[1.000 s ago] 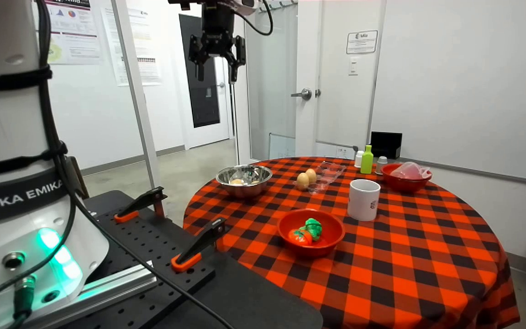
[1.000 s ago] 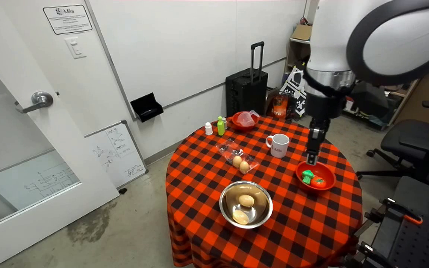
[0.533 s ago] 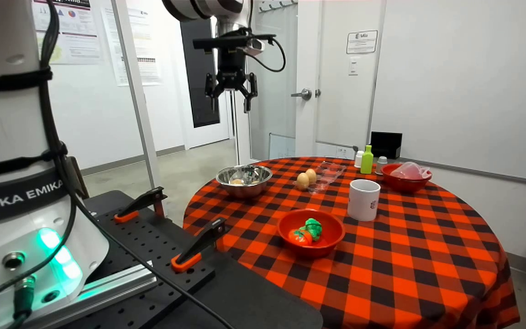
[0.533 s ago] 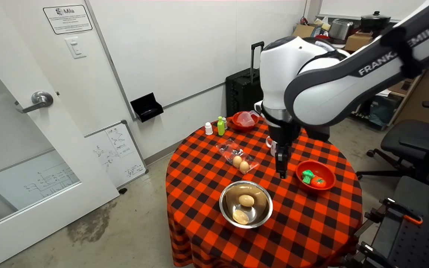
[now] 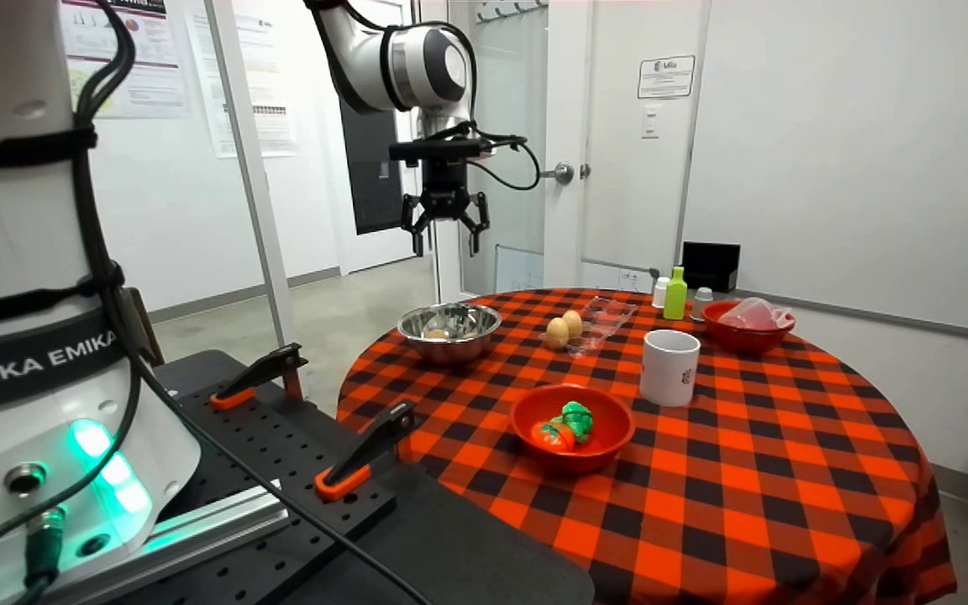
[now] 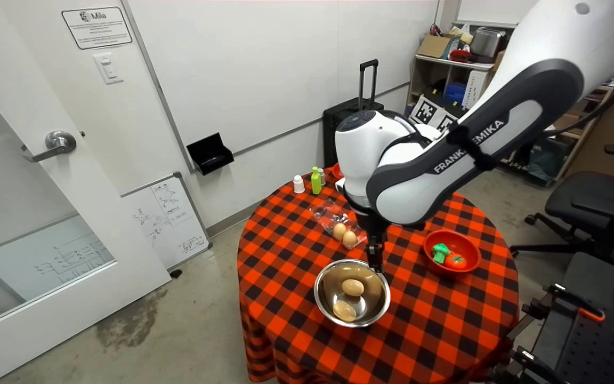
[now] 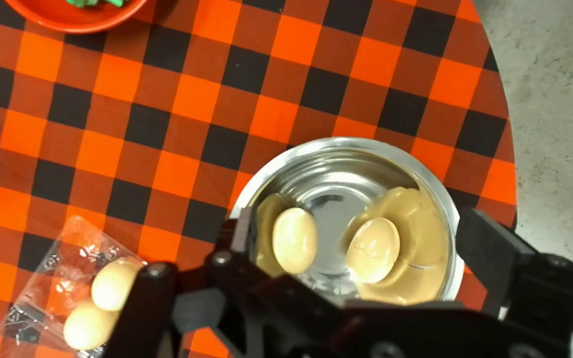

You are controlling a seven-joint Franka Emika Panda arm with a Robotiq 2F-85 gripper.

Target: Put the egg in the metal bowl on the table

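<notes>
The shiny metal bowl (image 5: 449, 351) stands on the table with the red-and-black checkered cloth (image 5: 753, 470). Two eggs lie inside the bowl, clearest in the wrist view as a left egg (image 7: 295, 240) and a right egg (image 7: 373, 250). Two more eggs, a nearer egg (image 6: 349, 239) and a farther egg (image 6: 339, 230), sit in a clear plastic carton (image 6: 325, 210). My gripper (image 5: 446, 250) is open and empty, above the bowl. In the wrist view, its spread fingers (image 7: 358, 228) stand at either side of the bowl.
A red bowl (image 5: 602, 454) holds a toy tomato and green broccoli. A white mug (image 5: 669, 368) stands behind it. A smaller red bowl (image 5: 744, 338), a green bottle (image 5: 675, 294) and two shakers are farther back. The table edge is close beside the metal bowl.
My gripper has come down and across from higher up to above the metal bowl, staying open. The eggs and bowls have not moved.
</notes>
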